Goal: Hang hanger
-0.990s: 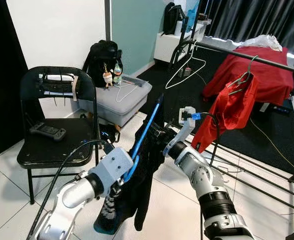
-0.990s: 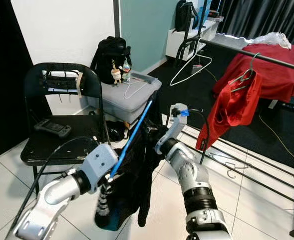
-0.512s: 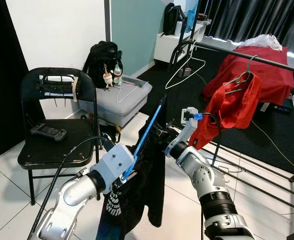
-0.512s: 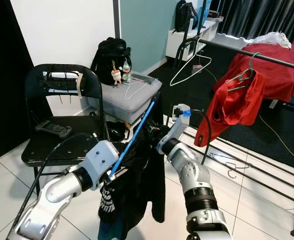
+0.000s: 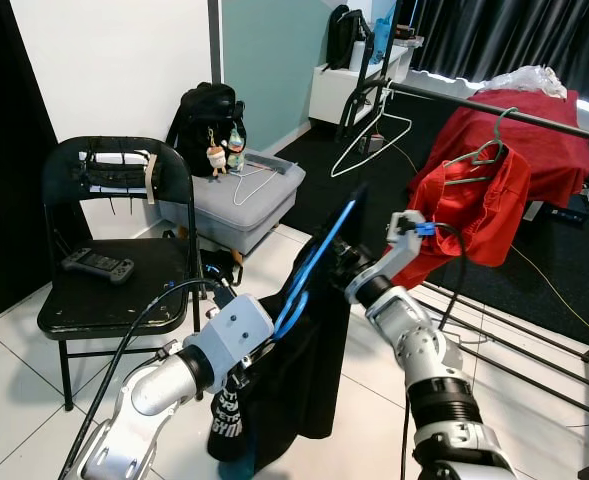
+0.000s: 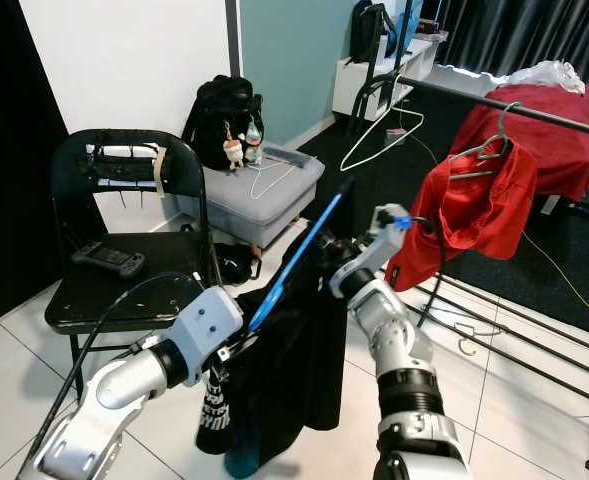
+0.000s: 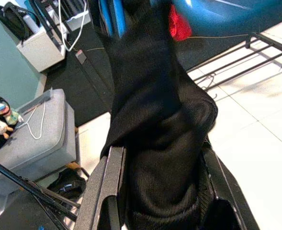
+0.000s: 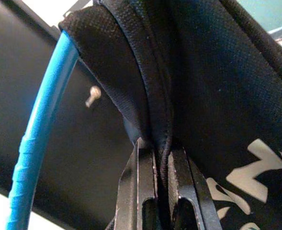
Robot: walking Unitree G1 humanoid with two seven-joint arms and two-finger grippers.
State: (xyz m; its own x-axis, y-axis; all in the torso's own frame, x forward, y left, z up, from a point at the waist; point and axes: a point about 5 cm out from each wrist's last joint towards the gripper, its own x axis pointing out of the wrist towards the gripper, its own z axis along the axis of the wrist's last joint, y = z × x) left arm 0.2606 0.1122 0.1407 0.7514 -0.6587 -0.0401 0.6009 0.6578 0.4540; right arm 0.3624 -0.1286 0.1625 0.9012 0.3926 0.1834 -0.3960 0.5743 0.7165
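A blue hanger (image 5: 319,255) slants up to the right in front of me, with a black printed garment (image 5: 304,385) draped from it. My left gripper (image 5: 272,338) is near the hanger's low end; its fingers (image 7: 108,191) close around the bunched black cloth. My right gripper (image 5: 342,268) holds the high end, its fingers (image 8: 143,191) pinched on the garment's hem beside the blue bar (image 8: 40,124). Beyond them runs the black rack rail (image 5: 534,118), carrying a red garment (image 5: 479,205) on a grey hanger and a bare white hanger (image 5: 372,135).
A black folding chair (image 5: 44,315) with a controller (image 5: 96,265) stands on the left. Behind it are a grey storage bin (image 5: 264,205) and a black backpack (image 5: 204,115). The rack's low floor bars (image 5: 519,350) lie at the right, on white tile.
The right gripper has carried the hanger and black garment to the right, nearer the rail. The garment now hangs flatter and wider below the hanger.
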